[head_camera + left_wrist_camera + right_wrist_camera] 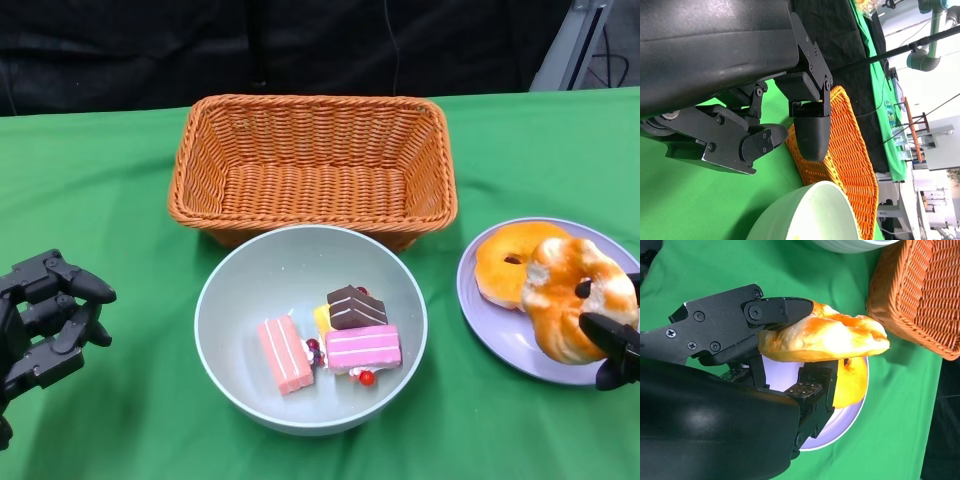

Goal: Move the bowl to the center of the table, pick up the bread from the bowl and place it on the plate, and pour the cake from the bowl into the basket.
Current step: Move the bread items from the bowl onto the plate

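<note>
The green table (100, 200) fills the frame. At upper centre stands the orange wicker basket (312, 165), and just below it, touching its front edge, the pale bowl (310, 325) with cake pieces (330, 340) inside. At right sits the purple plate (500, 340) with one bread ring (508, 262) on it. The right hand (615, 350), lower right, grips a second bread ring (575, 300) over the plate. The left hand (45, 315), lower left, holds nothing, fingers loosely apart.

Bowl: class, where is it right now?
In the head view the bowl sits centre-front on the table, just before the basket, with the plate to its right.
</note>
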